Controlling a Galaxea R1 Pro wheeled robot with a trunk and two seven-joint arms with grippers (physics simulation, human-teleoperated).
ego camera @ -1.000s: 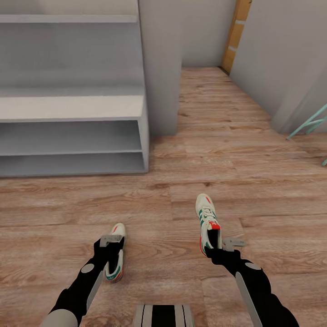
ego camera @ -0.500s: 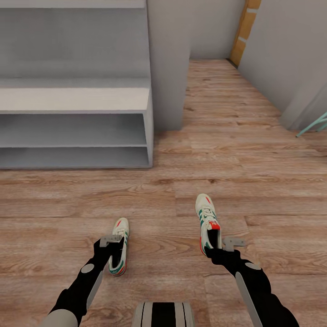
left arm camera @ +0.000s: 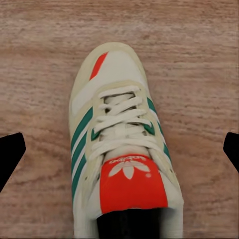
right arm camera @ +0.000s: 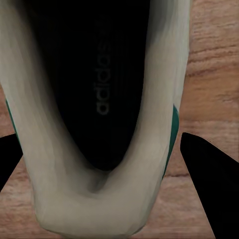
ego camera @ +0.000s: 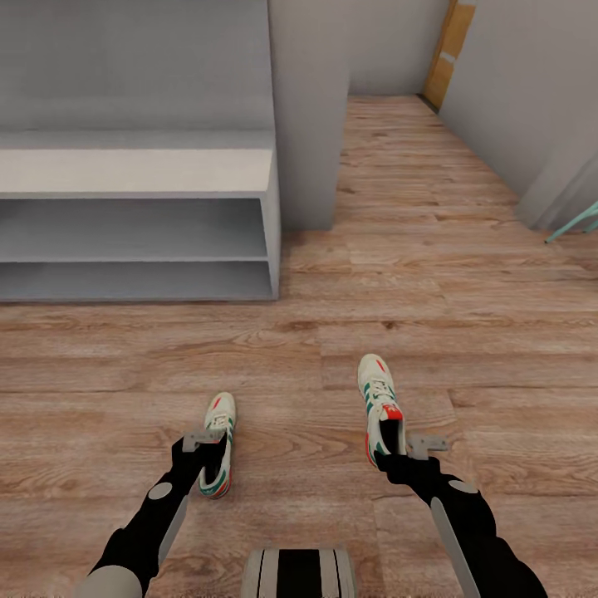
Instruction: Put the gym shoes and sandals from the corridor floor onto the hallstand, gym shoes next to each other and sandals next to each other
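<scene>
**Cream leather, one sneaker to each arm**

Cream-white leather, green side stripes and red-orange tongues mark both gym shoes, the left one lying on the corridor floor [ego camera: 465, 274] and the right one held by the right gripper, each with its long axis running away from the robot, toe toward the far wall. The left gym shoe [ego camera: 218, 444] lies directly under the left gripper [ego camera: 205, 438]; in the left wrist view that gym shoe [left arm camera: 119, 144] is centred between the dark fingertips [left arm camera: 10, 152], which stand wide apart and clear of its sides, so the jaws are open and nothing is held. The right gym shoe [ego camera: 379, 399] has its heel at the right gripper [ego camera: 405, 444]. Seen from the right wrist, its padded collar and dark insole [right arm camera: 99, 89] sit between fingers [right arm camera: 209, 169] spread either side of the heel; they hold the shoe.

The hallstand [ego camera: 141, 170], pale grey with a flat bench top above two shelves, stands ahead and to the left, nearer the left arm. Judged from this, closing across each shoe's narrow width suits the soft uppers. Wood-grain planks give a flat, even surface beneath both shoes.
</scene>
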